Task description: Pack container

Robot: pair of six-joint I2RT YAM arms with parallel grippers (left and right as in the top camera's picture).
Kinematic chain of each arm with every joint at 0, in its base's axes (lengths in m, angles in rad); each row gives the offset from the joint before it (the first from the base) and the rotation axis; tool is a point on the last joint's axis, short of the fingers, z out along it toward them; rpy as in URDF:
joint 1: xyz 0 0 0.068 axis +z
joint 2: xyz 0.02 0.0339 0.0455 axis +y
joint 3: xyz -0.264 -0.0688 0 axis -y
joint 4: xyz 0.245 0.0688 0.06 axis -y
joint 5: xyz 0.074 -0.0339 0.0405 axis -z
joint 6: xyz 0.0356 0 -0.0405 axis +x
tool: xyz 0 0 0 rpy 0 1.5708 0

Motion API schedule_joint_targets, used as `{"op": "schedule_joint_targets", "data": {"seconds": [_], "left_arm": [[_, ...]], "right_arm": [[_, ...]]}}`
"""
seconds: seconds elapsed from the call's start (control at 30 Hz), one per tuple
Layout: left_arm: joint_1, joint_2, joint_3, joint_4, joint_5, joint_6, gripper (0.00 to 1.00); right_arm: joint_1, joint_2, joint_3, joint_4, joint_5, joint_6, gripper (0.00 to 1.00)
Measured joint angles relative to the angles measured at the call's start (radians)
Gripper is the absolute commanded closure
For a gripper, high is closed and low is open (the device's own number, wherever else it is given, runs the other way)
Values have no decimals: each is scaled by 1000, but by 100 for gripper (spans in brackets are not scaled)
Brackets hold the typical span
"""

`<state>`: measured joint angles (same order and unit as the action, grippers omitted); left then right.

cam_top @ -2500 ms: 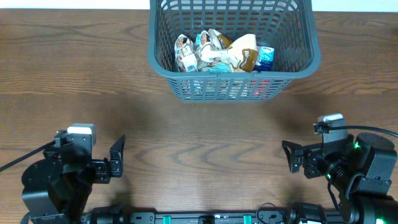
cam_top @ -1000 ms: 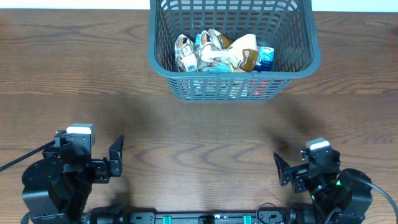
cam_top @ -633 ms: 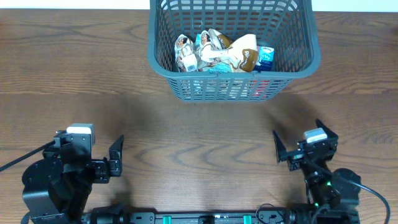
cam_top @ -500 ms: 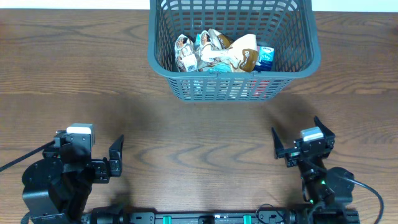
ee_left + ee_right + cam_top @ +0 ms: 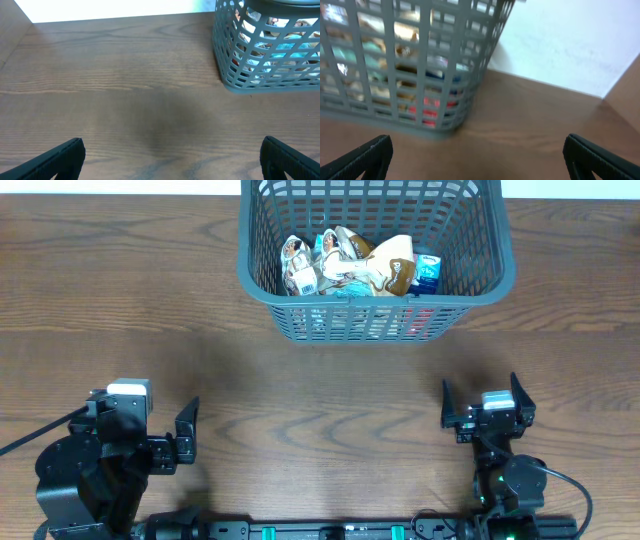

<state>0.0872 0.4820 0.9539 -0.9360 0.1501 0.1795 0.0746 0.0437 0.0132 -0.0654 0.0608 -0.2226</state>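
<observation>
The dark grey lattice container stands at the far middle of the table with several snack packets inside. It shows at the top right of the left wrist view and at the upper left of the right wrist view. My left gripper is open and empty near the front left edge. My right gripper is open and empty near the front right, facing the container. Only wood lies between each gripper's fingers.
Brown wooden table all round. A white wall rises behind the table's far edge. No loose packets show on the table.
My right arm has swung in from the right and turned, so its gripper now faces the container. The left arm, the container and the packets have not moved.
</observation>
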Motion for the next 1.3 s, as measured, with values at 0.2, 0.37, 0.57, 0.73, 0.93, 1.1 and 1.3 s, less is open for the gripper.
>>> {"op": "schedule_joint_targets", "data": {"seconds": [0.2, 0.37, 0.57, 0.73, 0.93, 1.1, 1.3], "left_arm": [[0, 0, 0, 0, 0, 0, 1], [0, 0, 0, 0, 0, 0, 1], [0, 0, 0, 0, 0, 0, 1], [0, 0, 0, 0, 0, 0, 1], [0, 0, 0, 0, 0, 0, 1], [0, 0, 0, 0, 0, 0, 1], [0, 0, 0, 0, 0, 0, 1]], "right_arm": [[0, -15, -5, 4, 32, 0, 0], [0, -16, -5, 6, 55, 16, 1], [-1, -16, -5, 14, 134, 143, 1], [-1, -16, -5, 18, 169, 205, 1], [-1, -16, -5, 19, 203, 293, 1], [-1, -16, -5, 21, 206, 330, 1], [-1, -16, -5, 21, 206, 346, 1]]}}
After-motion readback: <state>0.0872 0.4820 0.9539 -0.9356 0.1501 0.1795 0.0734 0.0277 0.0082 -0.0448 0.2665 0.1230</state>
